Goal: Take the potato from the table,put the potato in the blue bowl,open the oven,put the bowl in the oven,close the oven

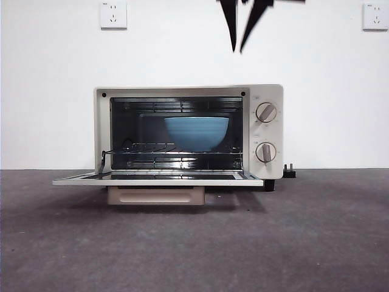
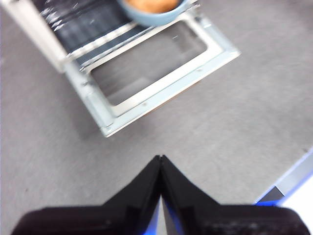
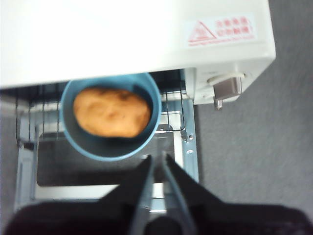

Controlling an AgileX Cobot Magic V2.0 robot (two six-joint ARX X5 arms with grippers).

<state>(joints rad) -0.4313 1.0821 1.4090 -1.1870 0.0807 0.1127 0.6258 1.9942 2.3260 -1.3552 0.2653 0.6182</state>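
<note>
Nearest the front camera, bare dark grey table (image 1: pixel 194 243), then the oven (image 1: pixel 188 131) behind it with its door (image 1: pixel 158 179) dropped flat, level with the tabletop and jutting toward the lens. Beige bar handle (image 1: pixel 156 194) hanging under the door's front edge. Inside, on the wire rack (image 1: pixel 176 155) and right of centre, the blue bowl (image 1: pixel 196 132), upright. Further right, two round knobs (image 1: pixel 265 132) on the cream panel. High above the oven, black jaw tips (image 1: pixel 243 24) poking down from the top edge, well clear of the roof; not plain from here which arm.

Left gripper (image 2: pixel 160 159) hovering well above the table, in front of the open door and off to one side, pointed down and forward. Jaws pressed tip to tip, nothing between them. Bowl rim and a sliver of potato (image 2: pixel 149 5) just visible at the picture's edge.

Right gripper (image 3: pixel 157 159) poised over the door's inner panel, just in front of the bowl, aimed steeply down. Jaws nearly together, a thin gap showing, gripping nothing. Potato lying inside the bowl, filling much of it, bowl half under the oven roof.
</note>
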